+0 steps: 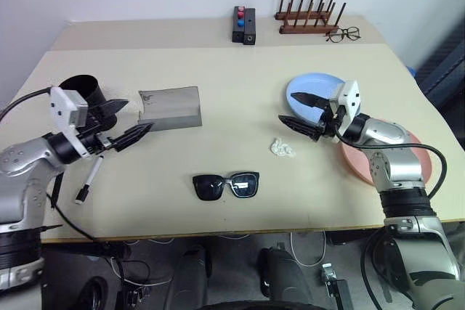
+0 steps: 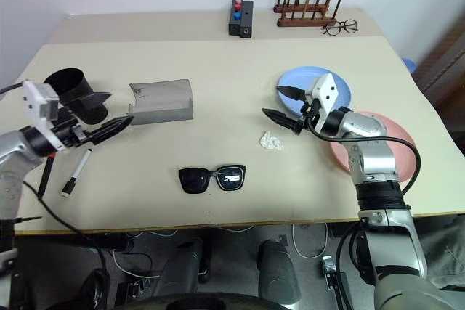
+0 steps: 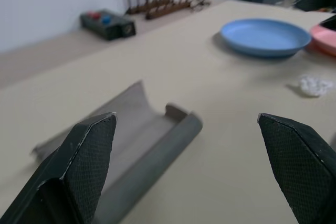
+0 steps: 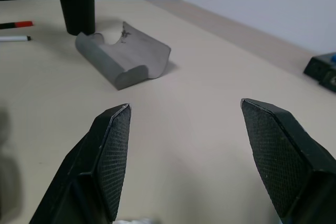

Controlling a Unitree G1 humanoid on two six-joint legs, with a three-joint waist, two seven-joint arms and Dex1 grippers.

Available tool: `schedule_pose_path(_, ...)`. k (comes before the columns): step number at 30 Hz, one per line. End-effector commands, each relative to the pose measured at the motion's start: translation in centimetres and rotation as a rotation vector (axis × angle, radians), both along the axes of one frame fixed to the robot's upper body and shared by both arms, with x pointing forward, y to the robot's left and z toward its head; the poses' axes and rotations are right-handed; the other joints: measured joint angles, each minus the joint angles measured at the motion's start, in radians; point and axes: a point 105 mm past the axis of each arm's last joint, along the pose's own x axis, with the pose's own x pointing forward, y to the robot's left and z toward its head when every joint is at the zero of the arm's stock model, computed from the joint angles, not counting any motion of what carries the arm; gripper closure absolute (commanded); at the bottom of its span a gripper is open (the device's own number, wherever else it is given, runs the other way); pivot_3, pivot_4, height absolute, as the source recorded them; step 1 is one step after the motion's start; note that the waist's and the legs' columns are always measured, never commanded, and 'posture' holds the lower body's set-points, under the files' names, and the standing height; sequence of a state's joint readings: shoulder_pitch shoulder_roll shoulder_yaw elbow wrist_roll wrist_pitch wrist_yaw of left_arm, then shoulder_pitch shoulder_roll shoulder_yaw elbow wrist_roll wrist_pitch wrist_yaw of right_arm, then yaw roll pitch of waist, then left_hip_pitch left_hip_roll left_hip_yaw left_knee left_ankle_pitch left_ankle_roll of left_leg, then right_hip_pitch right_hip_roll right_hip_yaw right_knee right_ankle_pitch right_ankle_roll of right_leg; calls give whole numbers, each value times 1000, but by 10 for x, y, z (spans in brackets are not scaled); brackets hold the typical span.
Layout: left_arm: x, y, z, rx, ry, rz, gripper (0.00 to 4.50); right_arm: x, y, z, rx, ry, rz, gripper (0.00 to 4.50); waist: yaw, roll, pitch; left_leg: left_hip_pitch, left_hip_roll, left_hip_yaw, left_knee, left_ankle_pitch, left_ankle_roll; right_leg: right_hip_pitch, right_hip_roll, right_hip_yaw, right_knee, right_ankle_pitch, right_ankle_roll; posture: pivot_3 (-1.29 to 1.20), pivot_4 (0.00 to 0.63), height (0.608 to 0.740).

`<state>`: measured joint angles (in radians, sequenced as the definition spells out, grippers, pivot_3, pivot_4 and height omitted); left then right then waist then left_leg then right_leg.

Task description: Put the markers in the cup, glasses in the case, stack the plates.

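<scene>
On the surface, my plates lie at three o'clock, the case and cup at ten, glasses at six, markers at eight. My left pincer and right pincer gape empty.

Pink plate, right of frame, half hidden by right arm. Red-ended marker, lower left, mostly behind left arm.
</scene>
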<state>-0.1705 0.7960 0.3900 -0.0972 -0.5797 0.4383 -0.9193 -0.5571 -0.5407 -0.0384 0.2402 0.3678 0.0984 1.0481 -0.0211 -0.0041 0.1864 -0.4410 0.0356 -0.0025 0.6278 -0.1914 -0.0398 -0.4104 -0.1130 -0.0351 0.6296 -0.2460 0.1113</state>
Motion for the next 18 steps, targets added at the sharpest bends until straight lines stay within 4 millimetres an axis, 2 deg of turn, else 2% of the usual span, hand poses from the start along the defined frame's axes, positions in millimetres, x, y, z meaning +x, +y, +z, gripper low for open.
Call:
schedule_pose_path(1, -15, 15, 7, -6, 62, 93, 0, -18, 21, 11, -13, -20, 109, 1125, 2, 0, 0, 0, 0, 0, 0, 0, 0, 0, 0, 0, 0, 0, 0, 0, 150, 740)
schedule_pose_path(5, -31, 31, 11, 1, 139, 185, 0, -30, 39, 15, -5, -16, 163, 1125, 9, 0, 0, 0, 1, 0, 0, 0, 0, -1, 0, 0, 0, 0, -1, 0, 150, 740)
schedule_pose_path(7, -34, 46, 11, 24, 152, 284, 0, -31, 47, 16, -9, -19, 173, 1125, 10, 0, 0, 0, 1, 0, 1, 0, -1, -1, 0, 0, 0, 0, -1, 0, 150, 740)
schedule_pose_path(10, -41, 72, -6, 88, 275, 467, 0, -31, 54, 19, -4, -40, 183, 1125, 7, 0, 0, 0, 1, 0, 1, -2, -3, -1, -1, 0, -1, 0, -2, 0, 150, 740)
schedule_pose_path(15, -50, 120, -15, 129, 389, 832, 0, -32, 56, 17, 4, -42, 208, 1125, 10, 0, 0, -1, 1, 0, -1, -1, -1, -2, 0, 0, -1, 0, -2, 0, 150, 740)
schedule_pose_path(18, -51, 126, -19, 110, 405, 896, 0, -30, 55, 16, 1, -46, 209, 1125, 7, 0, 0, -1, 0, 1, 0, -1, -1, -2, 0, 0, -1, 0, -2, 0, 150, 740)
